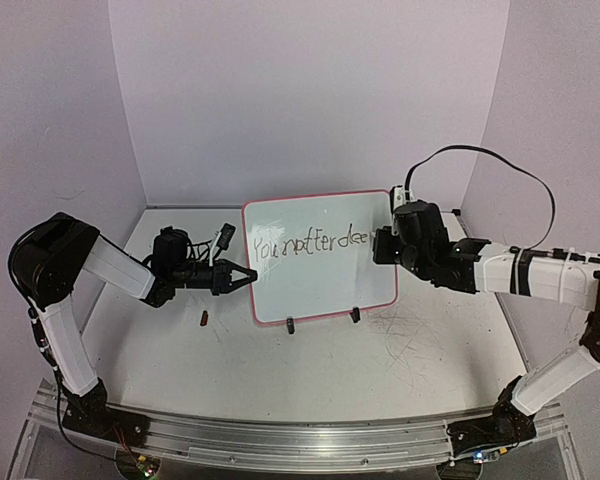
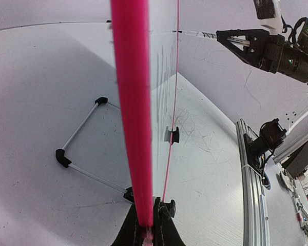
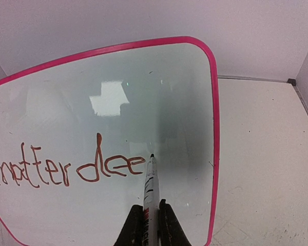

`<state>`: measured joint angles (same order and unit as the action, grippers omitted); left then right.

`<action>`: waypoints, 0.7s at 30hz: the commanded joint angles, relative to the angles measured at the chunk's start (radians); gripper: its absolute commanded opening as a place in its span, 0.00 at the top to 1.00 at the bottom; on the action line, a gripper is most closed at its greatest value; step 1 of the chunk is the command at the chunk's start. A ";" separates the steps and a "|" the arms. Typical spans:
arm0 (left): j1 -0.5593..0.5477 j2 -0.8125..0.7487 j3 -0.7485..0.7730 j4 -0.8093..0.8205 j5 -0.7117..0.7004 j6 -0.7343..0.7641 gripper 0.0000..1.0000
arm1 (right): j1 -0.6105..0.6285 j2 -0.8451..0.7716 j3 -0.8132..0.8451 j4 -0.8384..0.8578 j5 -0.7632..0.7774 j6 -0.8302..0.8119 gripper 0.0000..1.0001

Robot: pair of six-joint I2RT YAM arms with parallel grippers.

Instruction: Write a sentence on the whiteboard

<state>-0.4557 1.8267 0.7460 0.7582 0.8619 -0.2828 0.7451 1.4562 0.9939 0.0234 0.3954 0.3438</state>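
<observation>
- Top external view is showing the left gripper (image 1: 242, 277) reaching in from the left and pinching the left edge of the whiteboard (image 1: 320, 290), which is standing upright on the table (image 1: 280, 385) between the two arms.
- From the left wrist, the pink rim (image 2: 131, 102) is running straight up out of the gap between the fingers (image 2: 129, 234). They are clamping it tight with nothing else in the grip, apparently bracing the board.
- Running across the board, the sentence (image 1: 310, 243) is only partly written. It is reading roughly "You notter dee" and ending just left of the right arm's fingers.
- At the right wrist, the marker (image 3: 150, 184) is sticking out forward from between the fingers (image 3: 134, 225). Its tip is touching the board just right of the last "e" of the writing (image 3: 66, 171).
- On the right, the right gripper (image 1: 380, 245) is squeezing fully down on the marker barrel.
- Judging by this, the writing step is under way, near the end of the line.
- The next move is likely calling for light, steady pressure while drawing the tip rightward into another letter. Only a narrow blank strip is lying between the tip and the right rim, so the letters need to be small. The left grip needs to be resisting the push.
</observation>
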 commanded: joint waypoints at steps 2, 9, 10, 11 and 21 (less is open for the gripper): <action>-0.011 -0.001 0.023 -0.050 -0.078 0.061 1.00 | -0.006 0.024 0.054 0.038 0.006 -0.014 1.00; -0.011 -0.004 0.023 -0.051 -0.080 0.062 1.00 | -0.007 0.023 0.031 0.021 -0.012 0.018 1.00; -0.011 -0.004 0.023 -0.052 -0.078 0.062 1.00 | -0.007 0.018 0.025 0.018 -0.013 0.023 1.00; -0.011 -0.004 0.023 -0.051 -0.078 0.062 1.00 | -0.007 0.014 0.020 0.011 -0.015 0.028 1.00; -0.011 0.002 0.027 -0.052 -0.076 0.061 1.00 | -0.005 -0.008 -0.018 -0.023 -0.041 0.066 1.00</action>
<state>-0.4557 1.8267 0.7466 0.7577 0.8617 -0.2832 0.7418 1.4707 0.9953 0.0280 0.3737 0.3803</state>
